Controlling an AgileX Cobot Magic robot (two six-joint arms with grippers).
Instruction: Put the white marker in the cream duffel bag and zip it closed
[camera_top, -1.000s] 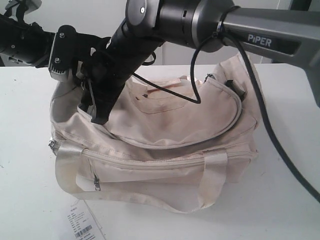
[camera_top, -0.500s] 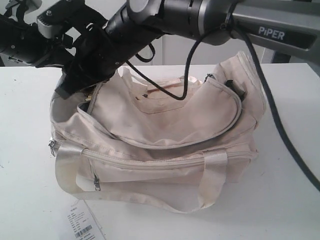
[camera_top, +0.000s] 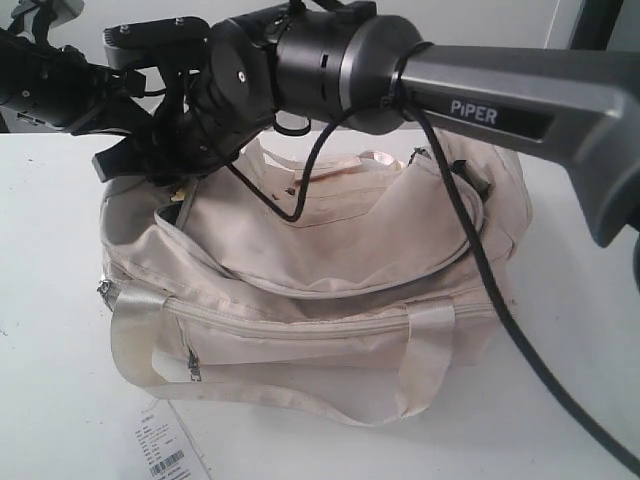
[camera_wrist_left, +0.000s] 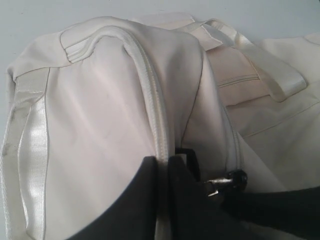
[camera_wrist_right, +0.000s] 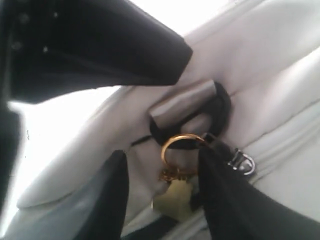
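The cream duffel bag (camera_top: 330, 250) lies on the white table with its curved top flap loose. My left gripper (camera_wrist_left: 162, 167) is shut on the bag's piped zipper edge (camera_wrist_left: 150, 90) at its left end. My right gripper (camera_top: 135, 165) has reached across to that same end and hangs just above it. Its jaws stand open (camera_wrist_right: 162, 190) around a gold ring (camera_wrist_right: 180, 145) with a small tag, next to a black buckle (camera_wrist_right: 200, 112). The white marker is out of view.
A metal zipper slider (camera_wrist_left: 227, 182) sits beside my left fingers. A paper barcode tag (camera_top: 165, 445) lies in front of the bag. The right arm and its cable (camera_top: 480, 260) cross over the bag. Bare table (camera_top: 580, 330) lies to the right.
My right gripper has turned at the bag's left end, staying at about the same height. The left gripper has kept its hold on the bag's edge.
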